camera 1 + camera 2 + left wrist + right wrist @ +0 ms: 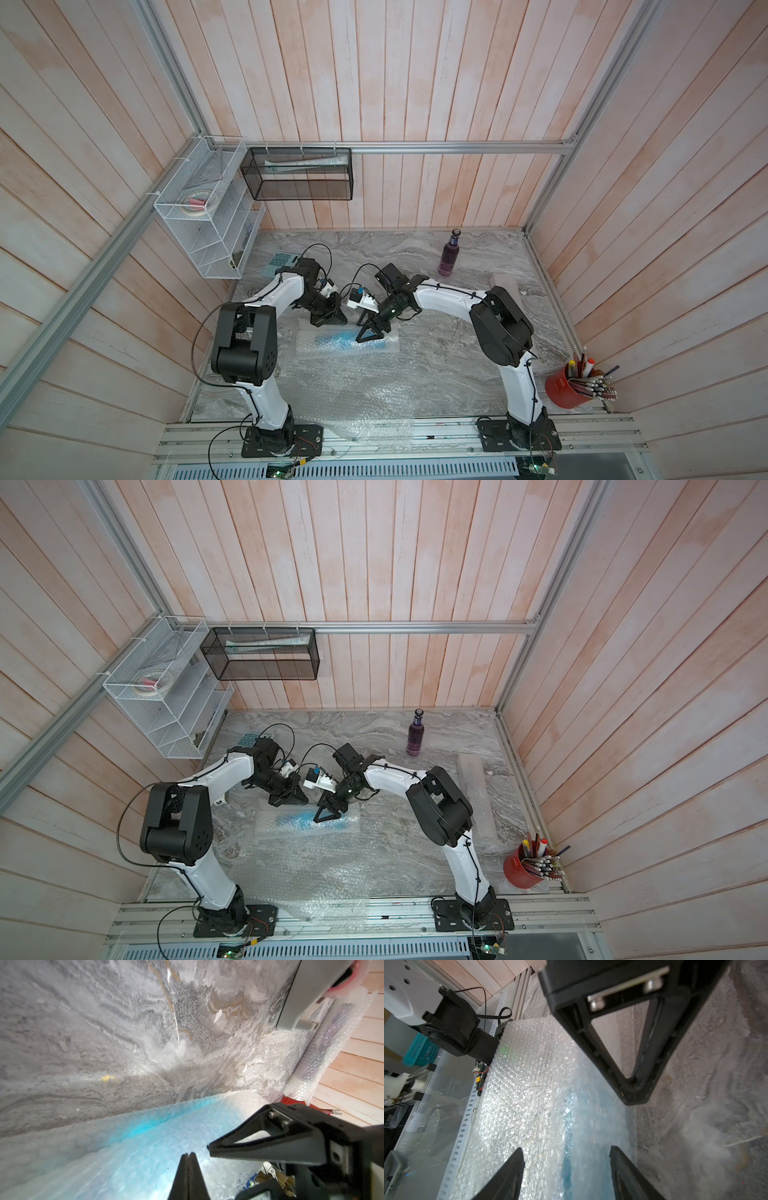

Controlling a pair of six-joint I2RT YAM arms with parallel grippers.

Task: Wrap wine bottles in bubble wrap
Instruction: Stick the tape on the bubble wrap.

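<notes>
A blue wine bottle (338, 341) lies on its side on the marble table, rolled inside bubble wrap (384, 347); it shows too in a top view (299, 821) and in the left wrist view (137, 1134). My left gripper (188, 1154) is shut and empty, its tips just above the roll's far side (341, 319). My right gripper (566, 1150) is open and straddles the roll (583, 1122) from above (365, 337). A purple wine bottle (449, 255) stands upright at the back right. A flat sheet of bubble wrap (365, 399) lies in front.
A wrapped roll (478, 800) lies by the right wall, with a grey tape dispenser (307, 991) beside it. A red cup of pencils (567, 388) stands front right. A white wire rack (208, 208) and a black mesh basket (297, 174) hang at the back left, above a calculator (280, 262).
</notes>
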